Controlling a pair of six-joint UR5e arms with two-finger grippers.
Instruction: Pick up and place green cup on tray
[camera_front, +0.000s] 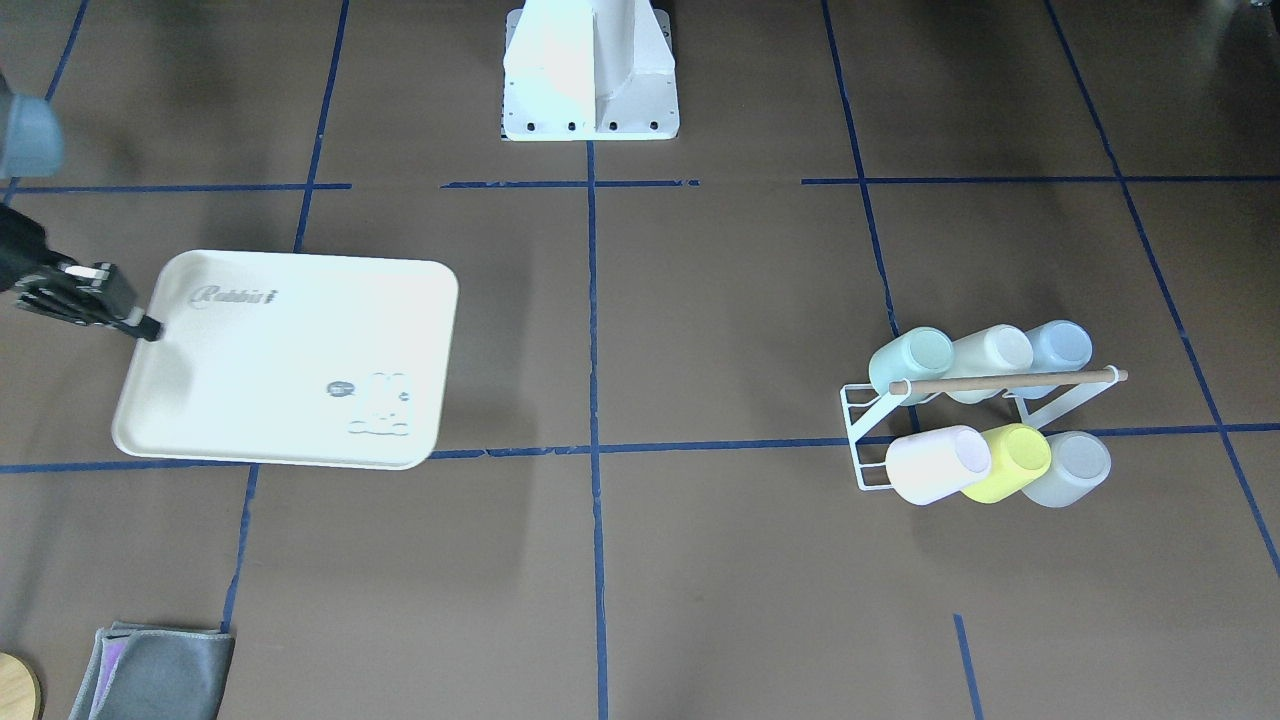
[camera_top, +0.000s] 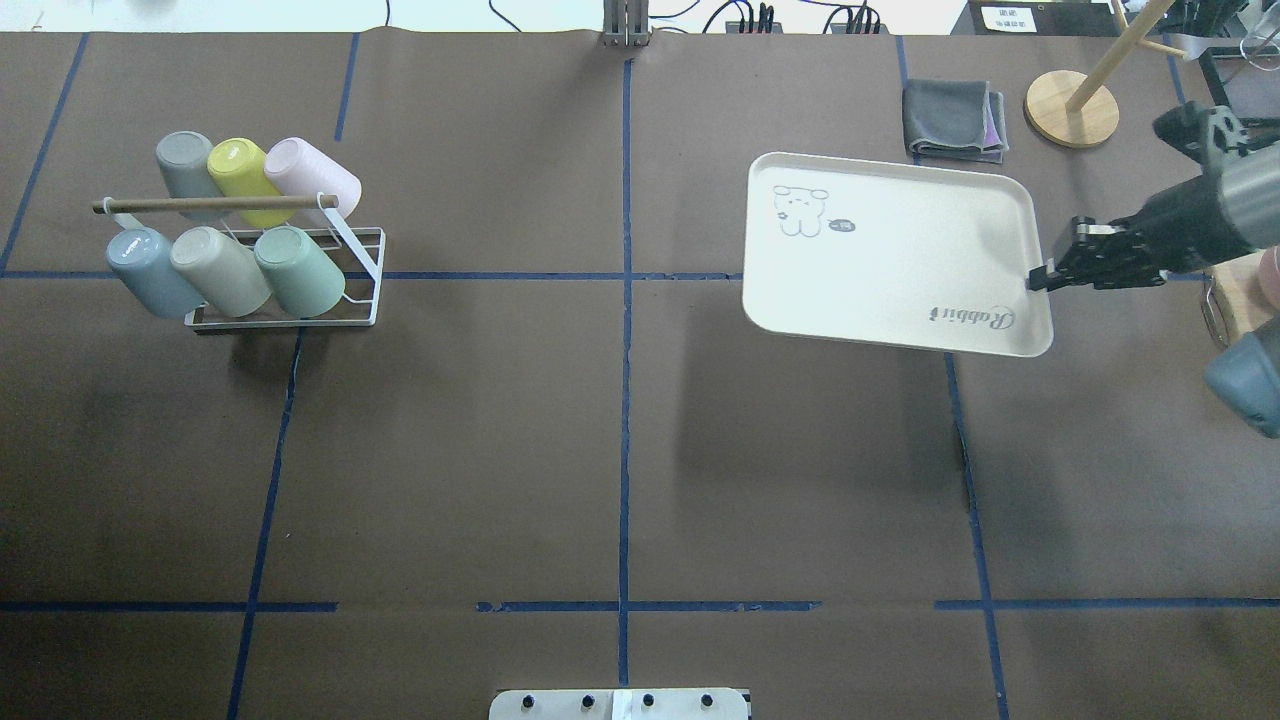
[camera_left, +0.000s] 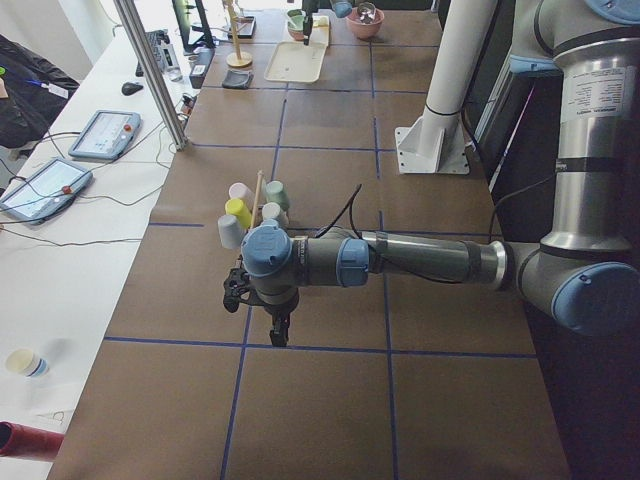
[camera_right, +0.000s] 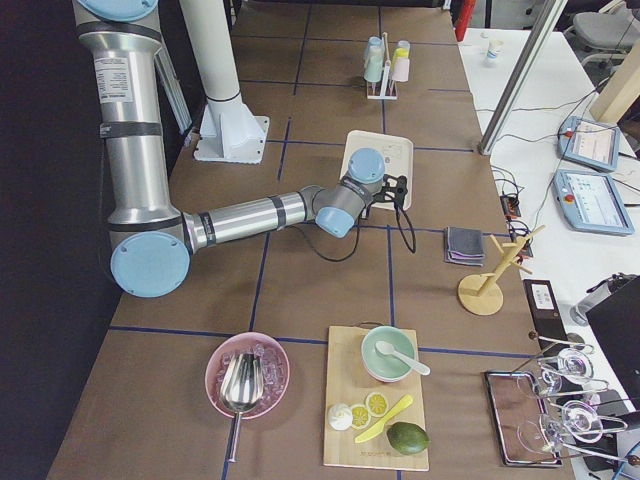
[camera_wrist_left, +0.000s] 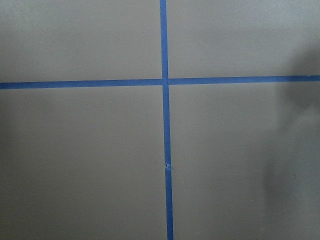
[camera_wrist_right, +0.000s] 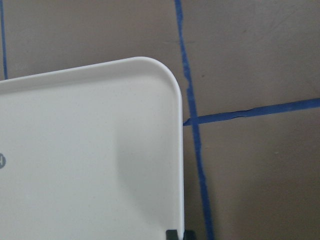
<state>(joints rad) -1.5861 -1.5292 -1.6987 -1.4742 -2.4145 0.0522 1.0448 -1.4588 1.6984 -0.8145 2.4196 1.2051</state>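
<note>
The green cup (camera_top: 298, 270) lies on its side in the near row of a white wire rack (camera_top: 372, 262), at that row's right end; the front view shows the green cup (camera_front: 910, 360) too. The cream tray (camera_top: 890, 255) with "Rabbit" script is held in the air over the table's right half. My right gripper (camera_top: 1040, 278) is at the tray's right rim, its fingers closed on the edge; one fingertip (camera_wrist_right: 173, 234) shows at the rim of the tray (camera_wrist_right: 90, 165). My left gripper (camera_left: 278, 335) points down over a tape crossing short of the rack. I cannot tell if it is open.
Grey, yellow-green and pink cups (camera_top: 240, 165) fill the rack's far row; blue and cream cups (camera_top: 175, 270) lie beside the green one. A folded grey cloth (camera_top: 950, 120) and a wooden stand (camera_top: 1070, 108) lie beyond the tray. Bowls and a cutting board (camera_right: 375, 400) sit at the right end.
</note>
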